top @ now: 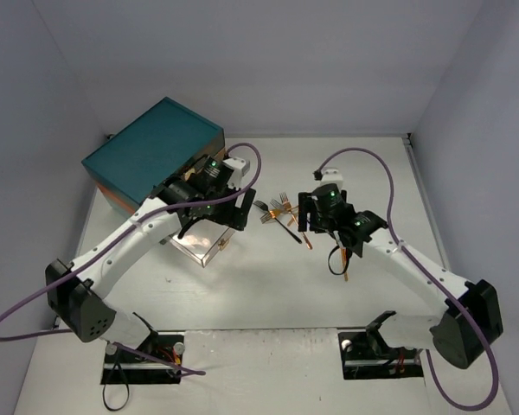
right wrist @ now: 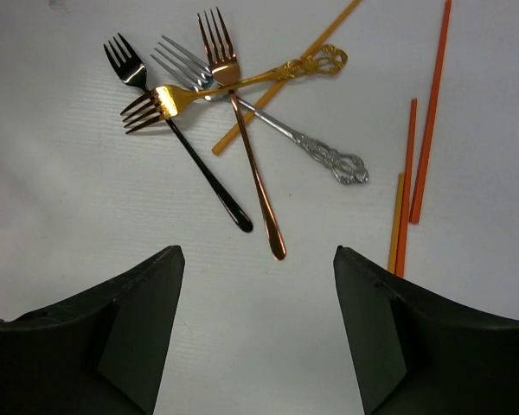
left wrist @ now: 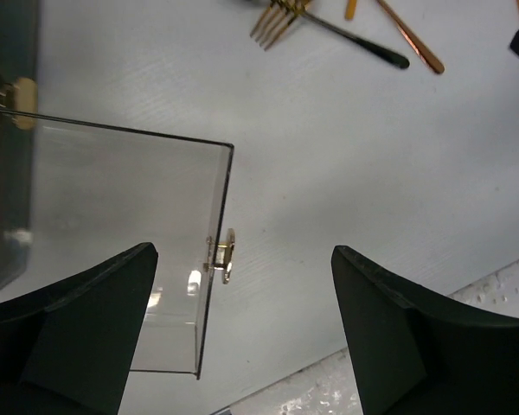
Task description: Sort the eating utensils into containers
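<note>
- Lying crossed on the white table (right wrist: 69, 216): four small metal forks (right wrist: 169, 99), thin orange chopsticks (right wrist: 430, 112) just beside.
- right gripper (right wrist: 258, 277) hovers over them, wide open, empty
- left gripper (left wrist: 242, 268) open and empty too, over the gold knob (left wrist: 225, 257) of the clear pulled-out drawer (left wrist: 130, 131)

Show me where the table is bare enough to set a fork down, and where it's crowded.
Bare table lies in the near middle, in front of the clear drawer and the fork pile. More lies along the far edge, beyond the right gripper. Crowded: the fork pile and the orange chopsticks beside it.
</note>
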You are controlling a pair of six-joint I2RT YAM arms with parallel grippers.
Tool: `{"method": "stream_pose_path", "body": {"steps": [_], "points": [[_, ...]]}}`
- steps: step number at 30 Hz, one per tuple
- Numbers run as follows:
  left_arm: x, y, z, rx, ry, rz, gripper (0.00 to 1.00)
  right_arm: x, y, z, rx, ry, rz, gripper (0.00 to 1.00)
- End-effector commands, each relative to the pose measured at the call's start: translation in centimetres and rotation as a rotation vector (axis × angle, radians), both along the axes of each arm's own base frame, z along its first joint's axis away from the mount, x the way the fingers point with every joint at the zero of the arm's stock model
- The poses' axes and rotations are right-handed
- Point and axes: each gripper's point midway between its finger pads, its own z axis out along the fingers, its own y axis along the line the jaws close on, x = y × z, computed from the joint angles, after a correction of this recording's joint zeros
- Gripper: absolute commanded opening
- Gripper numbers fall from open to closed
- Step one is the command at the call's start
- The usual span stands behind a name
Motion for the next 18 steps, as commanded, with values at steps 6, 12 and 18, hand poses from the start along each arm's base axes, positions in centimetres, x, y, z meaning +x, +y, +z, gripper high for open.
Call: {"method": "stream_pose_path", "body": {"steps": [6, 12, 18], "points": [[2.1, 5.8, 11.8, -0.024, -0.388, 0.137, 0.8, 6.1, 3.1, -0.8, -0.336, -0.045, 0.42, 0.7], [1.5, 8.4, 12.9, -0.044, -0.42, 0.2, 0.8, 8.1, 6.3, -2.4, -0.343, -0.035, 0.661, 0.55], [0.6, 10.0, 13.2, -0.044, -0.431, 0.227, 0.79, 8.7, 7.9, -4.3, -0.344, -0.014, 0.797, 0.5]]}}
